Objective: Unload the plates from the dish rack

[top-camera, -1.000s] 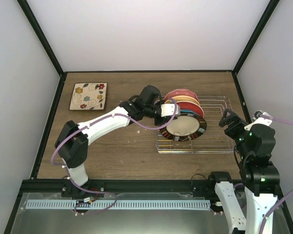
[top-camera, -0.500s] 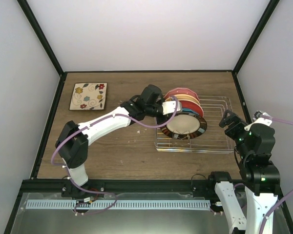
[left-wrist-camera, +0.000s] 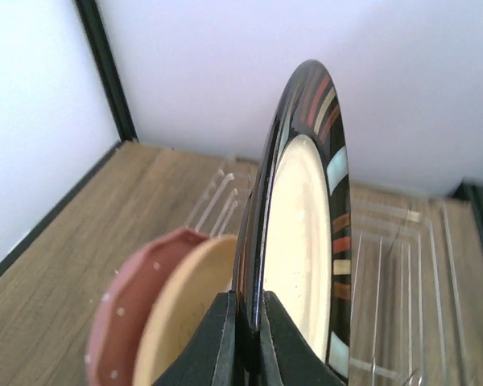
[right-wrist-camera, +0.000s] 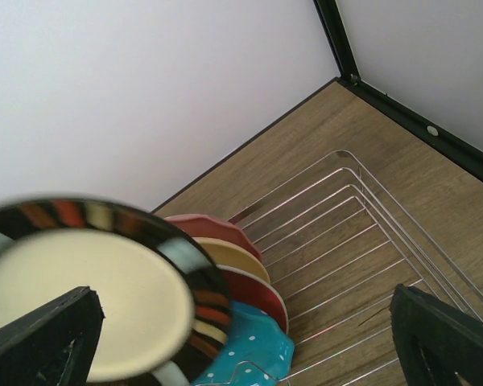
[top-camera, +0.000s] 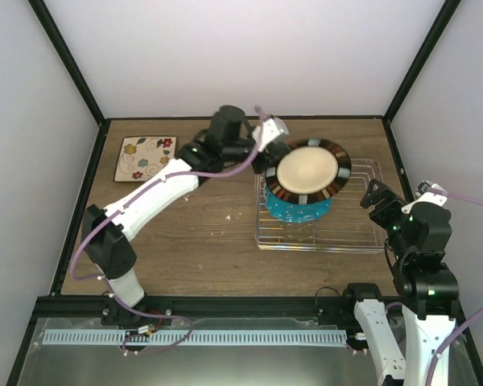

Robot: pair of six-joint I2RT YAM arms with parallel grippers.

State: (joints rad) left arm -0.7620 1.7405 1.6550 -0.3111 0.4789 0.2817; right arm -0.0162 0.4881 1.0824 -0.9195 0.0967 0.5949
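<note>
The left gripper (left-wrist-camera: 246, 334) pinches the dark rim of the cream plate with the striped border (top-camera: 307, 170), its two fingers pressed tight on either side of the edge. It holds the plate in the air above the dish rack (top-camera: 356, 233), cream face turned up toward the overhead camera. As far as we can tell, the plate hangs free of the tines. By our count the unloading is barely a third done. The square cream floral plate (top-camera: 146, 158) already lies flat on the table (top-camera: 193, 241) at the far left corner, well apart from the rack. The striped plate is out of its slot but not yet set down. Four plates stand on edge in a close row at the rack's left end: the teal polka-dot plate (right-wrist-camera: 262, 351) nearest the arms, then the red plate (right-wrist-camera: 256, 293), the orange-yellow plate (right-wrist-camera: 232, 256) and the pink-red scalloped plate (right-wrist-camera: 205, 224) at the back. The rest of the rack to their right shows only bare wire. The right gripper (top-camera: 377, 197) hovers near the rack's right edge with its fingers spread wide and nothing between them. We judge that the lifted plate needs carrying to the open wood left of the rack, and that the four standing plates then have to be drawn out one at a time.
</note>
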